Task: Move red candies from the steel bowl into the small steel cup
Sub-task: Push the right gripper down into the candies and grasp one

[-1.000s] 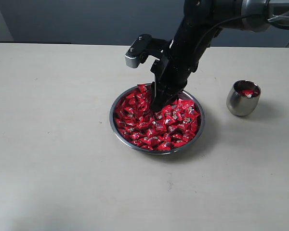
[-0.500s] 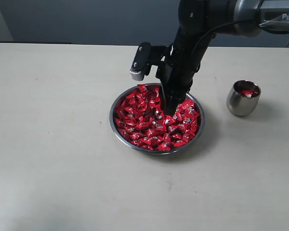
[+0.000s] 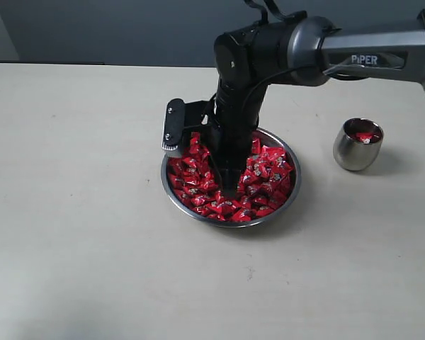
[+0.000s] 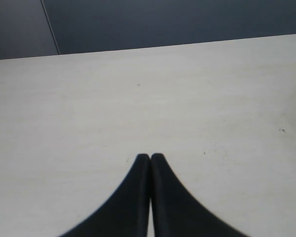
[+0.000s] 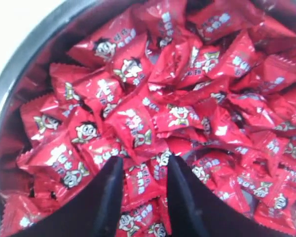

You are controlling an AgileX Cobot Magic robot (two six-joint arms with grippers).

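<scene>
- Right hand (image 5: 144, 167): in the last second wrist has turned and hand has dropped toward middle of red candies (image 3: 265, 177). Tips still above heap. Jaws parted, hovering over candies, nothing pinched yet. Your pick needs lowering before closing.
- Candies: heaped in steel bowl (image 3: 230, 224), centre of surface (image 3: 92, 234). Wrappers point every way, no shared long axis.
- Steel cup (image 3: 357, 145): right of bowl, well apart, upright, mouth up, one candy visible inside.
- Left hand (image 4: 150, 157): fingers pressed together, empty, over bare surface.
</scene>
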